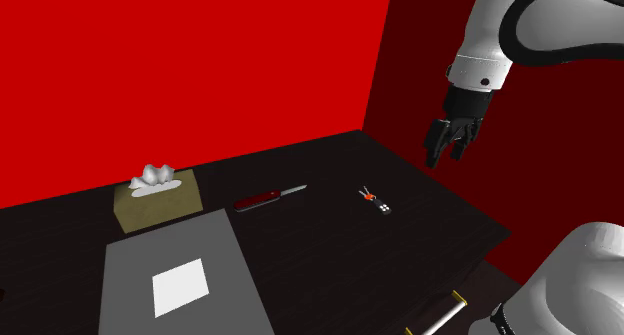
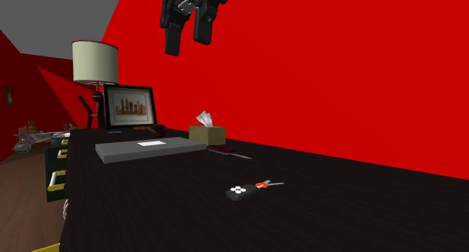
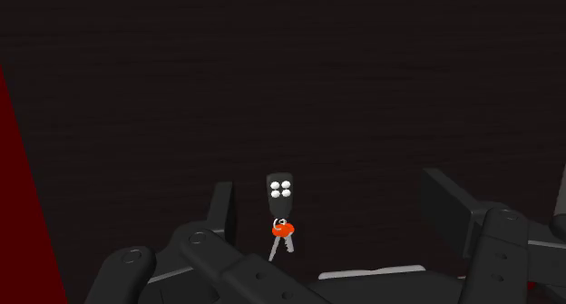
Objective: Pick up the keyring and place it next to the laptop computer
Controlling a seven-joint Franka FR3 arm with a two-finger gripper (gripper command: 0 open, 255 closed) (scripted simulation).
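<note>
Shoulder view
Gripper (image 1: pixel 445 143): held high above the dark desk (image 1: pixel 300 248), at the end of the white arm; it is seen above the keyring and toward this view's right.
Keyring (image 1: pixel 375 200): laid flat on the desk, a black fob with an orange tag and small keys; nothing is touching it.
Laptop (image 1: pixel 175 278): a closed grey laptop bearing a white rectangle, at this view's lower left, well apart from the keyring.
Pocket knife (image 1: pixel 268 198): red-handled, blade out, laid between the tissue box (image 1: pixel 155 198) and the keyring.
Wall (image 1: pixel 200 63): plain red, behind the desk.

Second exterior view
Gripper (image 2: pixel 188 46): hung at the top of the picture, fingers pointed down and set apart, with nothing between them.
Keyring (image 2: pixel 248 189): nearest the camera on the desk (image 2: pixel 338 209), well below the gripper.
Laptop (image 2: pixel 150 147): farther back, with the tissue box (image 2: pixel 207 132) just beyond one corner.
Background: a framed picture (image 2: pixel 129 107) and a lamp (image 2: pixel 96 62) are stood behind the laptop.

Wrist view
Fingers (image 3: pixel 222 211): spread wide; the gripper (image 3: pixel 328 184) is unclosed and carries nothing.
Keyring (image 3: pixel 281 211): seen on the desk between the two fingers, nearer one of them, untouched by either.
</note>
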